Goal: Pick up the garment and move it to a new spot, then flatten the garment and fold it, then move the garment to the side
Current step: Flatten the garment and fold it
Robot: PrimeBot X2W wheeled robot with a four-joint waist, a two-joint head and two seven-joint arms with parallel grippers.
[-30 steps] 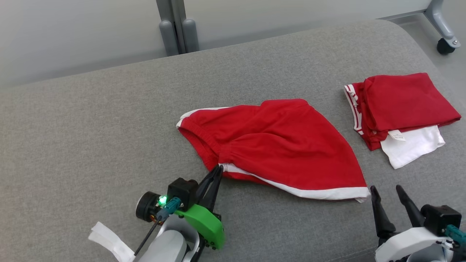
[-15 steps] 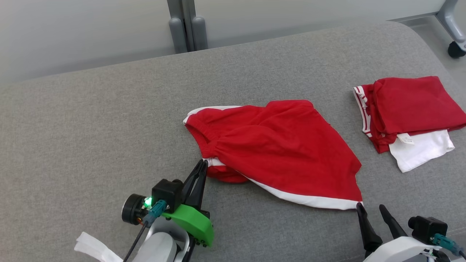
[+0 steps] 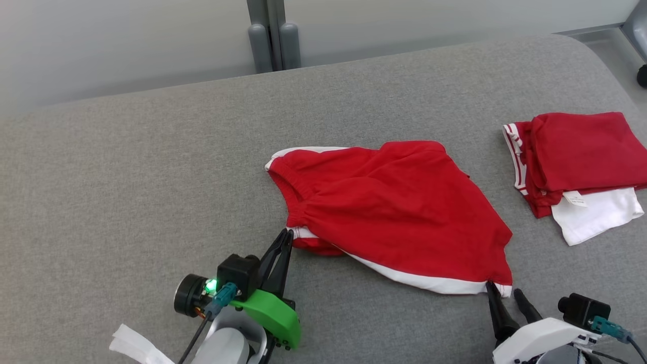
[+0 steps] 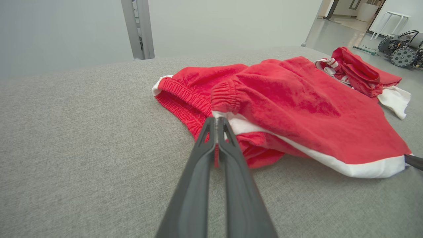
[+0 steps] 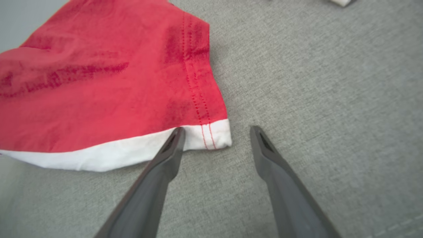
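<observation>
Our left gripper (image 3: 288, 233) reaches forward, pinching the red shorts (image 3: 394, 212) by the waistband; our right gripper (image 3: 502, 288), spread, touches their hem.

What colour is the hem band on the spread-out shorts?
Red, white only where the side stripe crosses it; right wrist view shows it best.

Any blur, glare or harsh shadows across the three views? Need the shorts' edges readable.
Head view: even soft light, no glare, red shorts sharp, only a faint shadow under the near edge. Left wrist view: left gripper blurs toward the lens, tips and gathered waist crisp. Right wrist view: right gripper slightly soft, hem stitching crisp, cloth smears toward the upper left.
</observation>
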